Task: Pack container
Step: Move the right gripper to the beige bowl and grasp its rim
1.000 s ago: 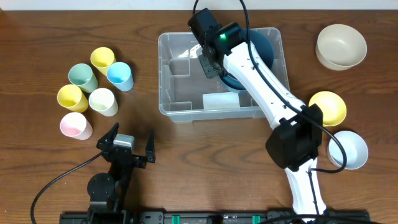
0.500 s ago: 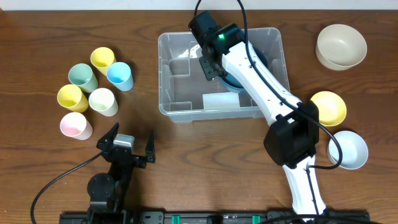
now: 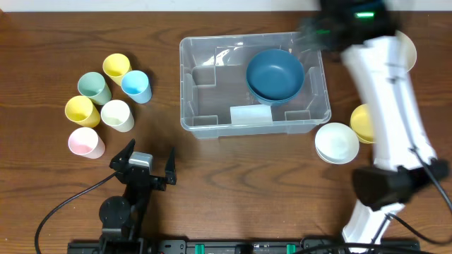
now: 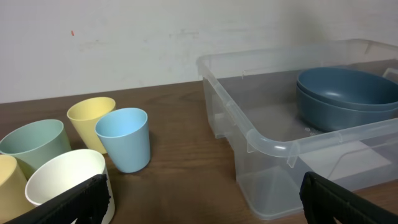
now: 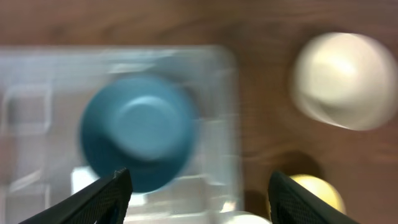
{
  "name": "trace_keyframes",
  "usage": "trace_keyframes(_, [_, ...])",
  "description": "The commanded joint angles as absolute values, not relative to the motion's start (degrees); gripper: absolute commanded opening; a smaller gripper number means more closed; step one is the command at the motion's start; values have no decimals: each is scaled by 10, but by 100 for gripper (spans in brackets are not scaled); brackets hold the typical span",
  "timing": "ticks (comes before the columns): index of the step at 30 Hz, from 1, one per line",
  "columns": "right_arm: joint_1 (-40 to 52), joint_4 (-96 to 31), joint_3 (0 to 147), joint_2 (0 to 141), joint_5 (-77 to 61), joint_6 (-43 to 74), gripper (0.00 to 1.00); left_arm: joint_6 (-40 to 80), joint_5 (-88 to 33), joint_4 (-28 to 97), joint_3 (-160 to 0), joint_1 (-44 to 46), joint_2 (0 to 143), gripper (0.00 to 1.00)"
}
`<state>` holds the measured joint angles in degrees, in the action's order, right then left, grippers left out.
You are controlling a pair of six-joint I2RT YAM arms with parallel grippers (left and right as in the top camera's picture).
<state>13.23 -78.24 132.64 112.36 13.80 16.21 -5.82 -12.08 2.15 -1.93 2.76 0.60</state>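
While the container (image 3: 205, 99) is left unmoved at the middle of the table (image 3: 42, 42), the stacked blue bowls (image 3: 275, 74) in its right half, covered by the right arm a second ago, are now exposed. The right gripper (image 5: 199, 180), withdrawn and blurred above the far right corner, is spread wide and holds nothing. The left gripper (image 3: 145, 169) is kept fully spread and empty.

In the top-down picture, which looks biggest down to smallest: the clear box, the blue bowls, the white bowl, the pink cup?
Largest to smallest:
1. container
2. blue bowls, stacked, counted as one
3. white bowl
4. pink cup
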Motion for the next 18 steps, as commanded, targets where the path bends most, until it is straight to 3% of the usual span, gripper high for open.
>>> trace_keyframes(1, [65,-794,1326,1127,143,221,72,-55,-129,29,-3,25,3,98])
trace_keyframes(8, [-63,-791,1315,1161,139,296,71,-55,-129,29,-3,25,3,98])
trace_keyframes(18, [-173,-782,1315,1252,112,335,70,-55,-129,29,-3,25,3,98])
